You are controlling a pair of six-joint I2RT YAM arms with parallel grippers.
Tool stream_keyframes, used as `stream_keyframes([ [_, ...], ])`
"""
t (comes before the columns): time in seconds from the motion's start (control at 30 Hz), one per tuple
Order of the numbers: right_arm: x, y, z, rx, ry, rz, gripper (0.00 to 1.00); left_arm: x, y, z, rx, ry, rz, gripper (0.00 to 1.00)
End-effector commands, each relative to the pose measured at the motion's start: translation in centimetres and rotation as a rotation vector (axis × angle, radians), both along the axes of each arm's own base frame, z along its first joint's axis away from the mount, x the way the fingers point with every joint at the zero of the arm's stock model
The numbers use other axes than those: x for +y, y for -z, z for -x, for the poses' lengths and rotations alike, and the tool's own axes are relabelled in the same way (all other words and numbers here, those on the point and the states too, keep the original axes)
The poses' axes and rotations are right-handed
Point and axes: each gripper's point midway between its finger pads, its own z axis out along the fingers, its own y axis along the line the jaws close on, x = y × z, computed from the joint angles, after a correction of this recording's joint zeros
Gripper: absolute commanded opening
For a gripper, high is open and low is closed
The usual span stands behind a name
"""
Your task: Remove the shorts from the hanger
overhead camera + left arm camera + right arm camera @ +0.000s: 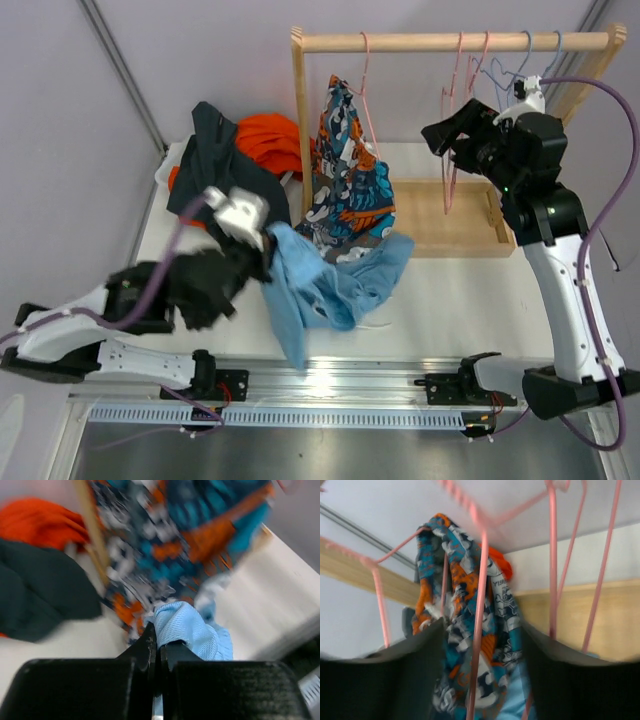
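The cartoon-print shorts (345,175) hang from a pink hanger (368,90) on the wooden rack's rod (450,42). My left gripper (262,248) is shut on an edge of the light blue shorts (335,280), which hang from the gripper; the left wrist view shows the blue fabric (192,632) pinched in the closed gripper (160,642). The dark teal shorts (215,150) and the orange-red shorts (270,140) lie piled at the back left. I cannot make out a separate navy pair. My right gripper (448,135) is open, with a pink hanger wire (479,630) between its fingers and the print shorts (462,645) beyond.
Empty pink and blue hangers (470,70) hang on the right of the rod. The rack's wooden base (450,225) sits at the back right. A metal rail (330,385) runs along the near table edge. The rack's left post (300,120) stands beside the pile.
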Motion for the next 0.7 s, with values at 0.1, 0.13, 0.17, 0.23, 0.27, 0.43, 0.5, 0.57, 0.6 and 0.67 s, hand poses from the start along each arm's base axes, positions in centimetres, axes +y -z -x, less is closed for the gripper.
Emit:
stream_keyframes([
  [0.1, -1.2, 0.1, 4.5, -0.017, 0.004, 0.019, 0.99, 9.0, -18.5, -7.4, -0.388, -0.212, 0.114, 0.00],
  [0.13, -1.4, 1.1, 4.7, 0.002, 0.010, 0.025, 0.99, 10.2, -18.8, -9.3, -0.395, -0.283, 0.068, 0.00],
  [0.17, -1.7, 0.7, 5.6, -0.016, 0.015, 0.021, 0.99, 10.9, -22.8, -8.9, -0.461, -0.261, 0.133, 0.00],
  [0.23, -2.0, 1.9, 6.0, -0.001, 0.025, 0.026, 1.00, 9.5, -22.0, -14.2, -0.436, -0.325, 0.038, 0.00],
  [0.27, -2.2, 1.7, 6.8, -0.016, 0.025, 0.022, 0.99, 10.9, -25.4, -14.0, -0.494, -0.348, 0.105, 0.00],
  [0.43, -2.4, 3.9, 8.4, 0.009, 0.013, 0.028, 0.99, 13.4, -27.7, -23.0, -0.557, -0.455, 0.133, 0.00],
  [0.5, -2.4, 5.1, 9.2, 0.021, 0.003, 0.035, 0.99, 14.4, -27.3, -26.9, -0.582, -0.459, 0.168, 0.00],
  [0.57, -2.0, 6.4, 9.8, 0.038, -0.026, 0.035, 0.99, 14.1, -25.3, -31.0, -0.562, -0.423, 0.214, 0.00],
  [0.6, -1.9, 6.7, 10.2, 0.036, -0.037, 0.035, 0.99, 14.2, -24.1, -32.9, -0.534, -0.406, 0.227, 0.00],
  [0.67, -1.7, 6.4, 11.4, 0.000, -0.068, 0.021, 1.00, 14.9, -22.9, -35.6, -0.507, -0.376, 0.269, 0.00],
])
